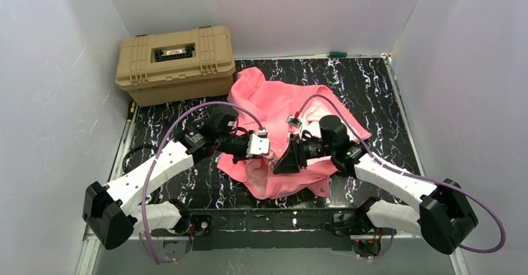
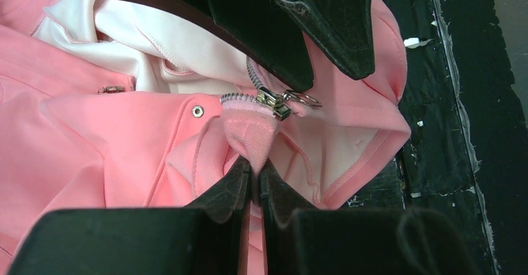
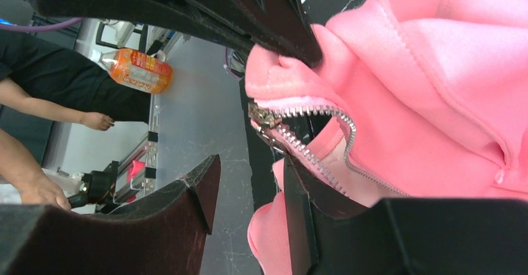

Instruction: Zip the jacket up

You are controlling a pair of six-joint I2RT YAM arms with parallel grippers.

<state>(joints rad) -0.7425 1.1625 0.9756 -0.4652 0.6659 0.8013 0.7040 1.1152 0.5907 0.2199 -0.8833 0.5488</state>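
The top camera shows me the salmon-pink hooded fabric jacket [image 1: 274, 101] crumpled in the middle of the black, white-veined table [image 1: 386, 101]. Both arms meet over its lower part, but there the fingers are too small to judge.

The left wrist camera shows more. At the bottom centre of the frame the left gripper [image 2: 254, 170] has its jaws together, pinching the pink hem just under the small silver zipper slider [image 2: 273, 101].

The right wrist camera shows the right gripper [image 3: 249, 178] clearly. Its jaws are apart and grip nothing. The slider and the open metal teeth [image 3: 314, 135] lie just above its fingertips, near the frame centre. In the left wrist view its black fingers hang just above the slider's ring and partly hide the pale lining.

A tan plastic case [image 1: 176, 63] stands at the upper left of the top view, near the jacket.
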